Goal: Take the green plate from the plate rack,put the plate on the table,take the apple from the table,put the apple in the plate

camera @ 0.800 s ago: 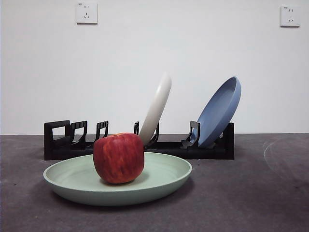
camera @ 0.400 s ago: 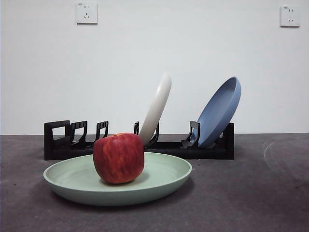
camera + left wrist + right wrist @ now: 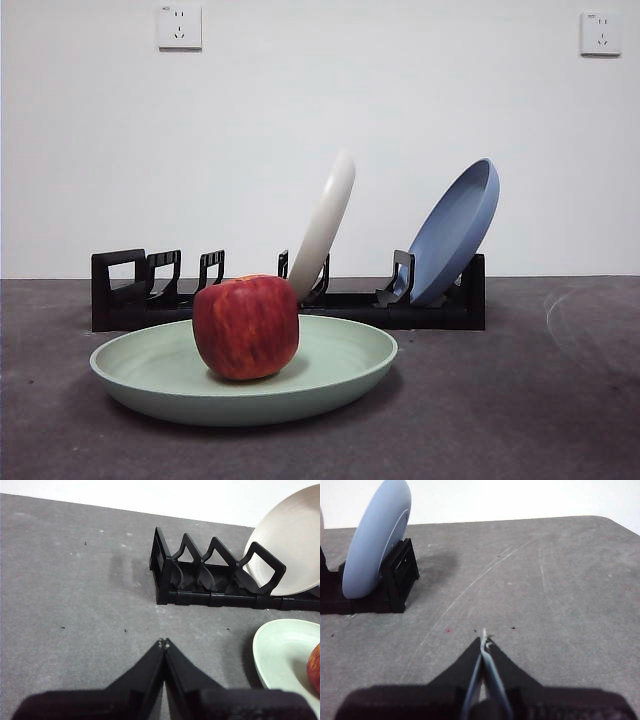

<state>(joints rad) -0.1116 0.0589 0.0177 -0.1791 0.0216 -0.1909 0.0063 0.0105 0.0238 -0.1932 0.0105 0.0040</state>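
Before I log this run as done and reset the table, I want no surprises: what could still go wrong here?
1. The apple sits roughly in the centre of the green plate; a knock to the table could probably roll it.
2. The cream-white plate and the blue plate lean steeply in the plate rack; bumping the rack might tip them.
3. The left claw is shut near the rack, the right claw likewise, so careless arm moves could clip it.

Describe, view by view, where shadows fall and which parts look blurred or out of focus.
Front view: even, soft light; a faint shadow under the green plate, apple sharp. Left wrist view: a soft shadow beside the plate rack; the left gripper, jaws shut, blurs toward the edge. Right wrist view: the right gripper, jaws shut, likewise blurred; blue plate clear.
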